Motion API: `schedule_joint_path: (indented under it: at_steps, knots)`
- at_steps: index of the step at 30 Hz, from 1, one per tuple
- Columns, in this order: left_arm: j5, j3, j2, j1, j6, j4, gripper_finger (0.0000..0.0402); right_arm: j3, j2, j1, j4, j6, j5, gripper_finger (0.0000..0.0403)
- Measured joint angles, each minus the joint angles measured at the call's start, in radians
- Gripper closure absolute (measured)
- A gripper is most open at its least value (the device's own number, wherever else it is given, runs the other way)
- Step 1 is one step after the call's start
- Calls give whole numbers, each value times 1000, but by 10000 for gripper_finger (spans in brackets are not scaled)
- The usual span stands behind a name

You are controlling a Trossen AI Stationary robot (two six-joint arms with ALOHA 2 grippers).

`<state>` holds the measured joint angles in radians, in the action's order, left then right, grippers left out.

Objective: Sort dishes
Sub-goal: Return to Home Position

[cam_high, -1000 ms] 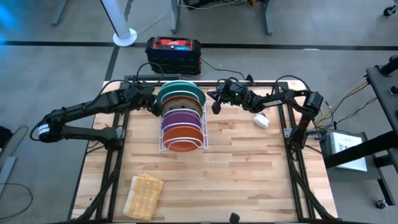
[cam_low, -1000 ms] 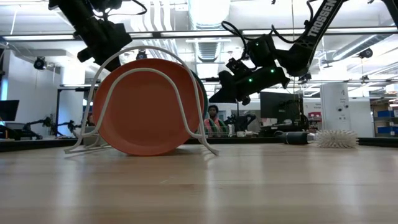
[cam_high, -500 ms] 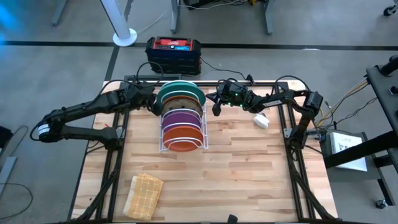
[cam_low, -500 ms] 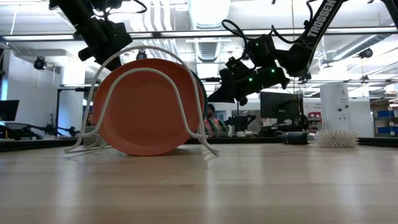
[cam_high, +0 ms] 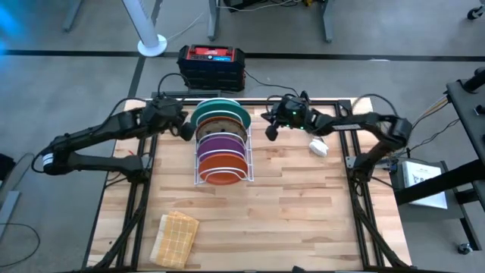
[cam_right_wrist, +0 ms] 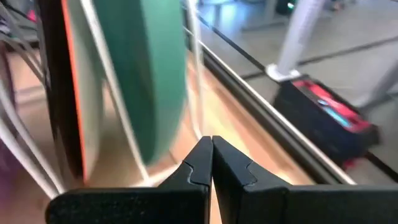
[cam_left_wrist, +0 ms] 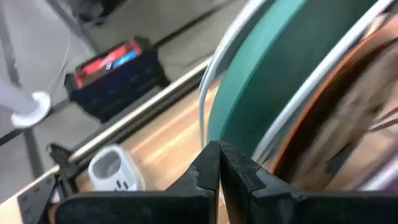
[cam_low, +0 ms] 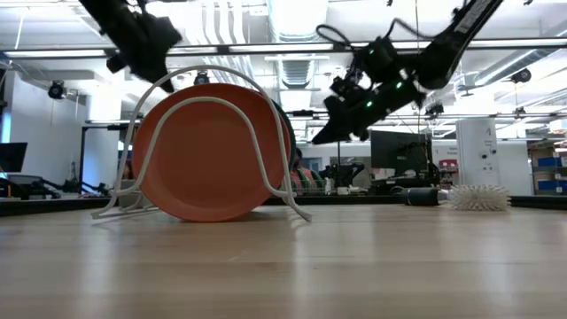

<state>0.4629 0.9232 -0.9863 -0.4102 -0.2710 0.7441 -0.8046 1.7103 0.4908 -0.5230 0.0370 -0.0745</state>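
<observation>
A white wire rack (cam_high: 247, 162) at the table's middle far part holds the dishes on edge. A teal-green plate (cam_high: 220, 111) is farthest, then an orange-patterned one (cam_high: 220, 126), a purple one (cam_high: 221, 143) and a plain orange one (cam_high: 222, 175), which is nearest and fills the low view (cam_low: 208, 155). My left gripper (cam_high: 186, 132) is shut just left of the rack's far end, its tips (cam_left_wrist: 219, 155) close before the teal plate (cam_left_wrist: 292, 68). My right gripper (cam_high: 270, 133) is shut a little right of the rack, pointing at the teal plate (cam_right_wrist: 158, 74).
A tan woven cloth (cam_high: 175, 237) lies near the front left corner. A white brush (cam_high: 318, 146) sits at the right, just in front of my right arm. A black and red box (cam_high: 212, 67) stands on the floor beyond the far edge. Bare wood lies in front of the rack.
My right gripper has drawn a little away from the rack, toward the table's right edge, still shut. The plates and rack have kept still.
</observation>
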Motion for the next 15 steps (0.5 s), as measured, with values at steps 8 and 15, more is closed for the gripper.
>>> schedule_joint_path:
  at_steps: [8,15]
  knots:
    - [3,5,123,141,41,-100,401,94,-272,-18,142,48,-25,403]
    - [3,-53,151,332,136,-215,401,232,-483,-109,128,75,-37,403]
